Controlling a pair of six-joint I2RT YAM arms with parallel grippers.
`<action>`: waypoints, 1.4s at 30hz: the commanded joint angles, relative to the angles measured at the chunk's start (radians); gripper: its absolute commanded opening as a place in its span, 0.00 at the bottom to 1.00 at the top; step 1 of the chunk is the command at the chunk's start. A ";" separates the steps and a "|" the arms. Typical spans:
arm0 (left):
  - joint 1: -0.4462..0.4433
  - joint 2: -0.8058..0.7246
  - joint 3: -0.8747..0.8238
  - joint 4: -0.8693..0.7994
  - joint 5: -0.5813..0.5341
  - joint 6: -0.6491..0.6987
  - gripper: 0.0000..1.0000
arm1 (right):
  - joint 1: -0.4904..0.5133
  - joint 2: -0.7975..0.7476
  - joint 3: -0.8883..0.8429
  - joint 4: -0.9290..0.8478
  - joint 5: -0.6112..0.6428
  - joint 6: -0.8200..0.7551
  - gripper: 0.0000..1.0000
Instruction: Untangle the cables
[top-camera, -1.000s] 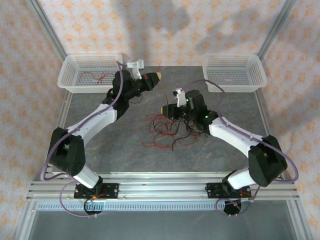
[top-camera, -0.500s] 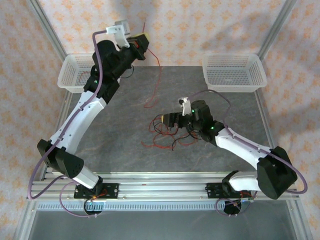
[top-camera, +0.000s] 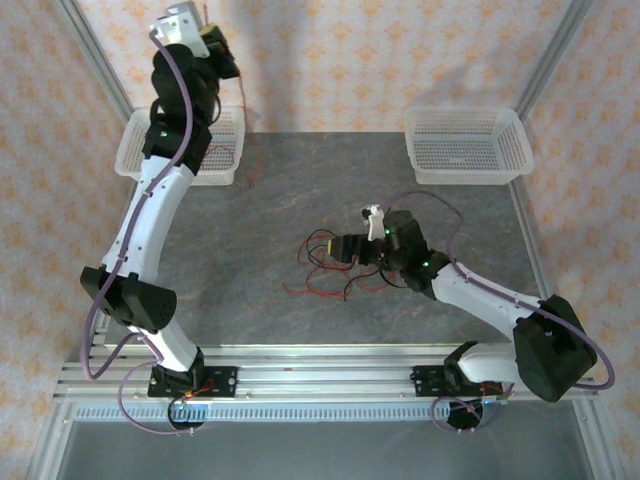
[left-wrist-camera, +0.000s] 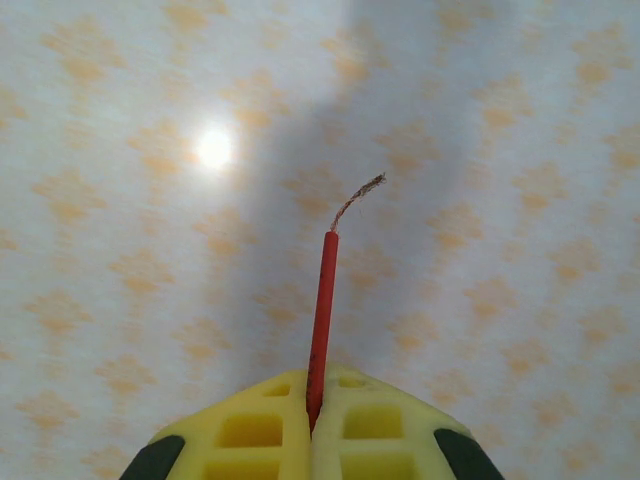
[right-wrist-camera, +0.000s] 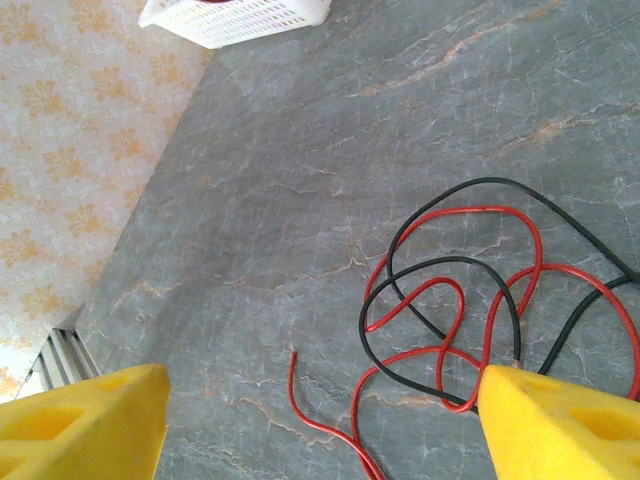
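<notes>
My left gripper (top-camera: 214, 48) is raised high at the back left, above the left basket, and is shut on one red cable (left-wrist-camera: 322, 300). The cable's bare stripped end pokes out past the closed yellow fingers (left-wrist-camera: 250, 430). The rest of this red cable (top-camera: 247, 160) hangs down toward the table. A tangle of thin red and black cables (top-camera: 330, 275) lies on the table's middle. My right gripper (top-camera: 336, 248) hovers at the tangle's upper edge, open, with nothing between its fingers. In the right wrist view the loops (right-wrist-camera: 450, 300) lie toward the right finger (right-wrist-camera: 560, 425).
Two white mesh baskets stand at the back, the left basket (top-camera: 135, 165) partly behind my left arm and the right basket (top-camera: 465, 150) apart from both arms. Metal frame posts (top-camera: 95, 45) and patterned walls close in the sides. Grey stone tabletop (top-camera: 220, 270) lies left of the tangle.
My left arm has risen and swung back-left, drawing the red cable out of the tangle. My right gripper has opened wider and shifted slightly over the pile.
</notes>
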 joint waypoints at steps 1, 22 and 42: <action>0.042 -0.002 0.029 0.127 -0.031 0.047 0.00 | 0.006 -0.024 -0.011 0.016 0.023 0.011 0.80; 0.176 0.217 -0.103 0.746 -0.182 0.209 0.00 | 0.034 0.106 0.006 0.059 0.038 0.069 0.79; 0.186 0.201 0.112 0.553 -0.007 0.148 0.00 | 0.040 0.217 0.092 0.031 0.051 0.057 0.78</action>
